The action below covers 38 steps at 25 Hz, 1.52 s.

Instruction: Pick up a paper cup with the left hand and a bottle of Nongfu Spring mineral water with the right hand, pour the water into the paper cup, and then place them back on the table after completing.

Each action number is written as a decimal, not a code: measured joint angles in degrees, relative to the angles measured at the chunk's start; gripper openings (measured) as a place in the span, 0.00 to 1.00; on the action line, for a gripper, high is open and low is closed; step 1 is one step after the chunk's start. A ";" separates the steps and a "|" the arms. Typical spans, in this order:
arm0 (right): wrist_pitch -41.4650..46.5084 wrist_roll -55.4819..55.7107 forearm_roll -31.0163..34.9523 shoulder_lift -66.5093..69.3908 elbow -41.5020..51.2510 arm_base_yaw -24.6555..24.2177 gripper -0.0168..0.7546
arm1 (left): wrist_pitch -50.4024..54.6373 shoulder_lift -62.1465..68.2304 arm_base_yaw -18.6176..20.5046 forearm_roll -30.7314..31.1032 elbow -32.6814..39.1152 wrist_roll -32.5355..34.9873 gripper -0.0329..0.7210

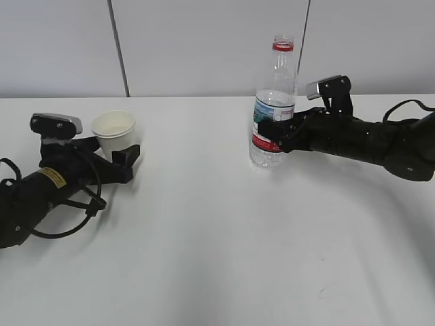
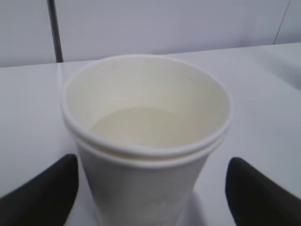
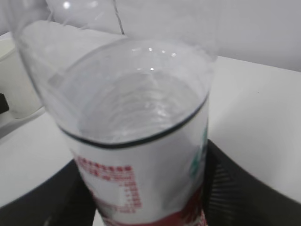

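A white paper cup [image 1: 114, 129] with a doubled rim stands on the table [image 1: 217, 238] at the left, with pale liquid in its bottom [image 2: 136, 127]. My left gripper [image 1: 117, 151] lies low around it and is open. Both black fingers [image 2: 47, 193] stand clear of the cup's wall, with white table showing in the gaps. On the right, the Nongfu Spring bottle [image 1: 274, 115] stands upright on the table. It is clear, with a red-and-white label, a red neck ring and no cap in sight. My right gripper [image 1: 272, 132] is shut on its label [image 3: 141, 155], fingers [image 3: 244, 193] pressed to both sides.
A grey panelled wall [image 1: 204, 47] with dark seams runs behind the table's far edge. The white tabletop stretches bare between the two arms and toward the front. The left arm's black cable [image 1: 75, 210] loops on the table beside it.
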 joint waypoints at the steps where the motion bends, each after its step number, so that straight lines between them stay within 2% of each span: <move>1: 0.00 0.00 0.00 0.00 0.00 0.00 0.59 | -0.20 -0.63 0.00 -0.07 0.84 0.00 0.82; 11: 1.21 -0.10 0.71 0.55 0.00 0.00 0.59 | -0.63 -5.60 0.00 -1.64 6.28 0.00 0.82; 24: -0.61 -1.58 2.19 1.71 -0.10 0.00 0.59 | -0.62 -5.96 0.00 -1.69 6.71 0.00 0.82; 30: -0.48 -1.71 2.22 1.95 -0.33 0.00 0.85 | -0.62 -6.14 0.00 -1.69 6.71 0.00 0.82; 38: -0.48 -1.71 1.25 2.02 -0.42 0.00 0.88 | -0.62 -6.14 0.00 -1.69 6.71 0.00 0.82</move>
